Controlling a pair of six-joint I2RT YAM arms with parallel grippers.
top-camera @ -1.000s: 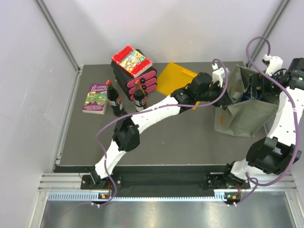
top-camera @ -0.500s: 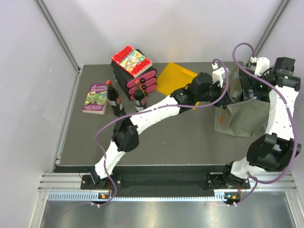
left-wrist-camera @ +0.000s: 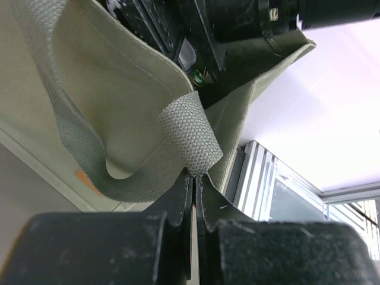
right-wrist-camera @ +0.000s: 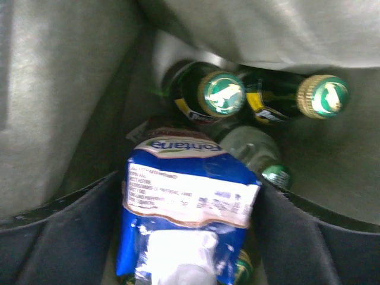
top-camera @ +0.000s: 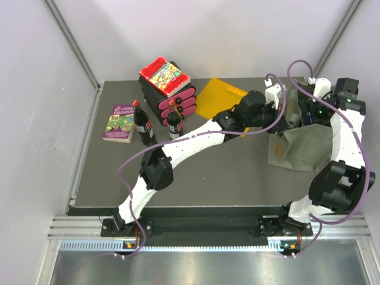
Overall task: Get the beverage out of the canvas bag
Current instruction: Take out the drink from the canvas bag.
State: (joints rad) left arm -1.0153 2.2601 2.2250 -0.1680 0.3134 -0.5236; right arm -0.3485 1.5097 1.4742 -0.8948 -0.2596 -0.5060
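Observation:
The olive-green canvas bag [top-camera: 303, 145] stands at the right of the table. My left gripper [top-camera: 284, 117] is shut on the bag's woven strap [left-wrist-camera: 190, 133] and holds the near side up; the jaws meet at the strap's fold [left-wrist-camera: 195, 178]. My right gripper [top-camera: 309, 111] reaches down into the bag's mouth. In the right wrist view it [right-wrist-camera: 190, 219] is closing on a blue and white beverage carton [right-wrist-camera: 190, 196] between both fingers. Below it inside the bag [right-wrist-camera: 59, 89] stand two green bottles with gold caps [right-wrist-camera: 221, 95] [right-wrist-camera: 320, 96] and a clear bottle with a green cap [right-wrist-camera: 276, 175].
Two cola bottles [top-camera: 142, 123] [top-camera: 173, 119] stand at the left middle. A book [top-camera: 120, 122] lies beside them. A black and pink stack [top-camera: 168, 89] with a book on top sits at the back. A yellow-orange folder [top-camera: 218, 98] lies under my left arm.
My right arm has moved down into the bag, its wrist lower now. My left arm has kept its hold on the strap without moving.

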